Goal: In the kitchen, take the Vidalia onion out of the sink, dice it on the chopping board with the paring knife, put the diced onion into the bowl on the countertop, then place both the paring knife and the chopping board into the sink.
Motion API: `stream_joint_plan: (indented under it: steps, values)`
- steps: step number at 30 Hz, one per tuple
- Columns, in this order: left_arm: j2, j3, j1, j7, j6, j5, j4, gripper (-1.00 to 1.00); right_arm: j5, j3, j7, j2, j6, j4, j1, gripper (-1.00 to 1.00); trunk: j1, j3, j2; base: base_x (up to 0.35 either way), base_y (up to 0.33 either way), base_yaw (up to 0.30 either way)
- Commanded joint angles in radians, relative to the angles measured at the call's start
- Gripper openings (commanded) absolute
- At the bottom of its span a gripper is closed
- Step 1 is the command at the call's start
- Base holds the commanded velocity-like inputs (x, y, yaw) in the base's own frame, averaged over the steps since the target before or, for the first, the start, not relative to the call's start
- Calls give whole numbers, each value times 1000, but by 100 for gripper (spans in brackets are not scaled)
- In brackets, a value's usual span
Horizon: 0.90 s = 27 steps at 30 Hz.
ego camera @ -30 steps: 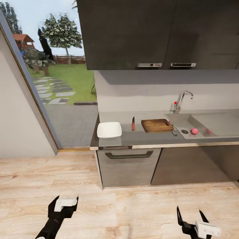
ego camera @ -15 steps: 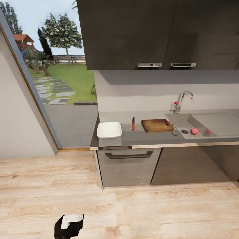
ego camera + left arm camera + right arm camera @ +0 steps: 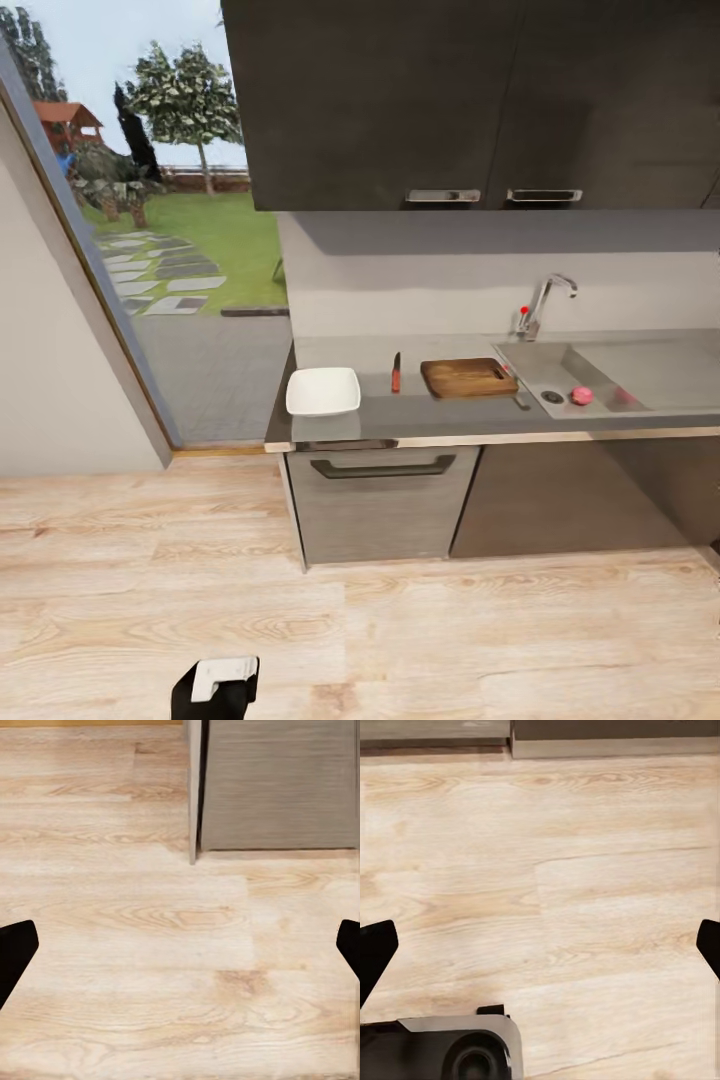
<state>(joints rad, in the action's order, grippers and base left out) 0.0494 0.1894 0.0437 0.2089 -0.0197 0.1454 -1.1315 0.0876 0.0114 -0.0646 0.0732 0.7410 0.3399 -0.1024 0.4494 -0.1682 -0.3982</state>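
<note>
Dark wall cabinets [image 3: 470, 100], wood floor [image 3: 400, 640], garden window [image 3: 150, 200].

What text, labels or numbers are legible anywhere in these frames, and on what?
None: no words, brands or numbers can be read in any view.
The faucet bears a plain red dot, a mark and not text.
The bowl, paring knife, chopping board, sink and upper cabinets carry no lettering.
</note>
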Motion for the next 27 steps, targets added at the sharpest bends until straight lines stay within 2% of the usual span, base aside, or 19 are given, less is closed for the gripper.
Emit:
stream_joint_plan:
  steps: [1,13,27]
  values:
    - [1,4,0,8,-2,10,5,100,8,3,2,0,2,1,0,100,1,-2,-2,0,-268,0]
    - [1,4,0,9,0,9,34,100,12,3,2,-1,9,1,0,100,1,-1,-2,0,-311,0]
    - [1,4,0,8,0,10,42,100,13,4,2,-1,14,1,0,100,1,20,-2,0,-319,0]
